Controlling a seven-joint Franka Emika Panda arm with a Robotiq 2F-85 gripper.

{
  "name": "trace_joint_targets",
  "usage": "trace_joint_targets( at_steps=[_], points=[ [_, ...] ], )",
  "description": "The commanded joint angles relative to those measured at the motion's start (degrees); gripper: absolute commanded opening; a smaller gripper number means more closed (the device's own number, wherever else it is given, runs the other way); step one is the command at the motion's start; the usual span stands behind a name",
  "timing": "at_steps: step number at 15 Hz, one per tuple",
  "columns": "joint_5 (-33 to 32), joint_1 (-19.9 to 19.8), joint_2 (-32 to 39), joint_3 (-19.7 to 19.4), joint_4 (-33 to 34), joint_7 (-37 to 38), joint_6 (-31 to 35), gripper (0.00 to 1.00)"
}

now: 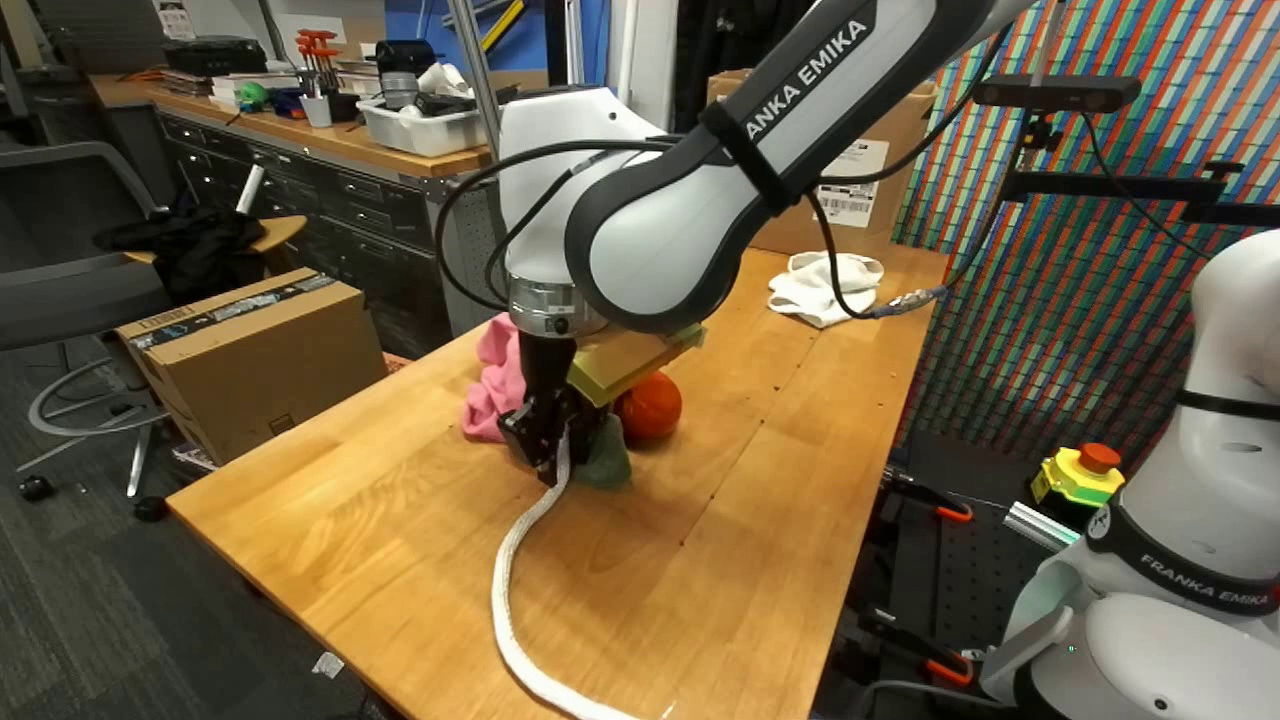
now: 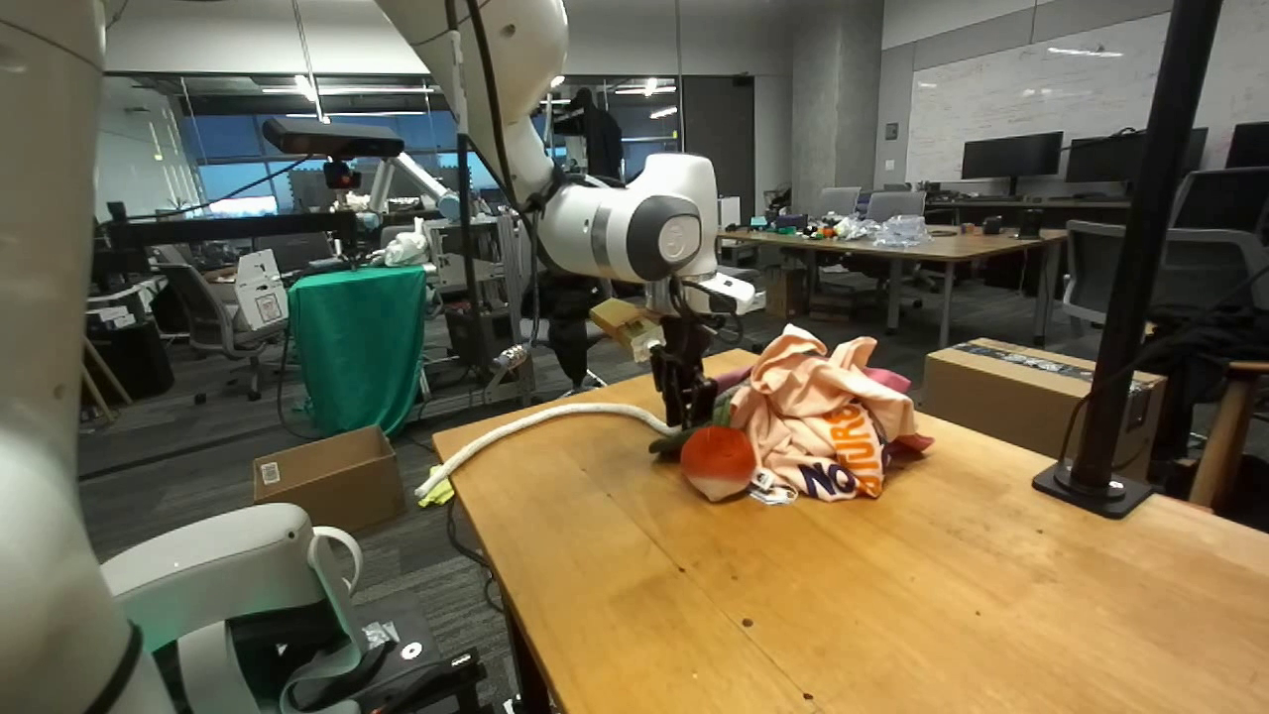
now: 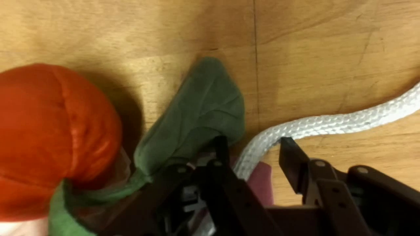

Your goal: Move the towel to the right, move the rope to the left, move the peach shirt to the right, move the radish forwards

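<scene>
On the worktop (image 1: 760, 560), the rope (image 2: 595, 408) runs, in an exterior view, out past the edge by a corner; moving it left seems the step in hand. The gripper (image 3: 254, 141) straddles it, jaws apart, not yet grasping. Next, probably: close on it, sparing the radish (image 3: 55, 137) just beside.

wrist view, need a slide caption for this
Open end effector straddling the white rope, with the radish and its green leaves alongside.

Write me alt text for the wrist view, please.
A black two-fingered gripper stands open astride a white braided rope on a tan wooden table. At picture left lies a round red plush radish with grey-green fabric leaves.
</scene>
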Motion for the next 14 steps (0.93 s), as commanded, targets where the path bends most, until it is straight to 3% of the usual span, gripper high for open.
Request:
trace_joint_targets(
  at_steps=[1,2,8,10,11,14],
  points=[
    [0.28,0.01,-1.09,0.40,-0.77,0.22,0.41,0.27],
    [0.58,-0.04,-1.15,0.64,-0.74,-0.08,0.15,0.24],
    [0.78,0.30,-1.39,1.90,-1.25,-0.89,0.63,0.28],
    [0.77,0.37,-1.12,2.32,-1.14,-1.14,1.71,0.23],
    [0.91,0.37,-0.78,2.49,-0.92,-1.19,2.66,0.13],
    [2.35,0.17,-0.07,3.27,-0.77,-1.88,6.44,0.05]
  ],
)
